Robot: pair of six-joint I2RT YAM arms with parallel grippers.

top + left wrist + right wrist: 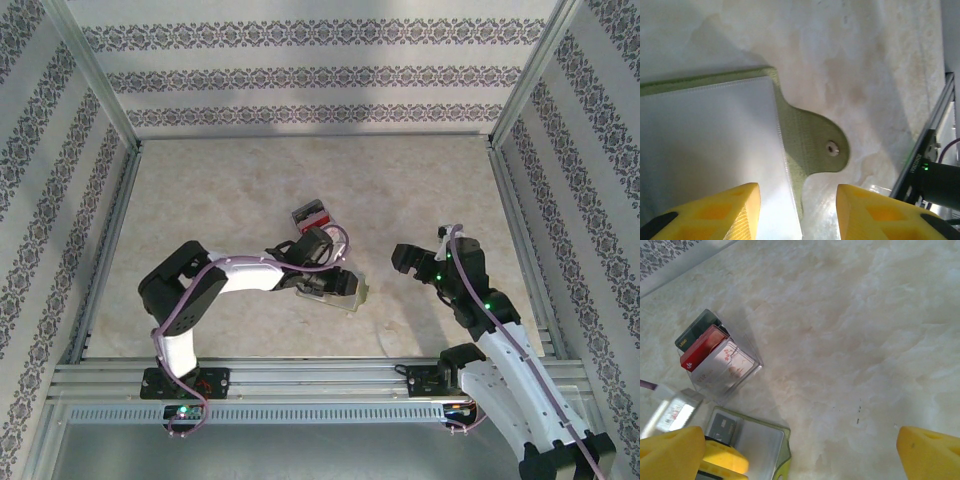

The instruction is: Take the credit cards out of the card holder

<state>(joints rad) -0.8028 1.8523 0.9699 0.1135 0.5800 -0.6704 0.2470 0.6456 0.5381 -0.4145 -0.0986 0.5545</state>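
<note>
The card holder [358, 292] lies open on the table, olive-green edged with a pale sleeve [710, 140] and a rounded snap tab [826, 147]. A dark credit card [721, 427] shows inside one sleeve of the card holder [757, 442]. My left gripper [797, 215] hovers low over the holder's edge, jaws apart, one yellow finger [715, 215] above the sleeve and the other above the table; nothing is clamped. In the top view the left gripper [338, 285] covers part of the holder. My right gripper [402, 260] stands wide open to the right of the holder, holding nothing; in its wrist view the right gripper [800, 460] is above bare table.
A clear box [715, 357] with a dark green, a red and a white card standing in it sits just beyond the holder; the same clear box [312, 215] shows in the top view. Aluminium rails [300, 375] run along the near edge, and patterned walls enclose the table.
</note>
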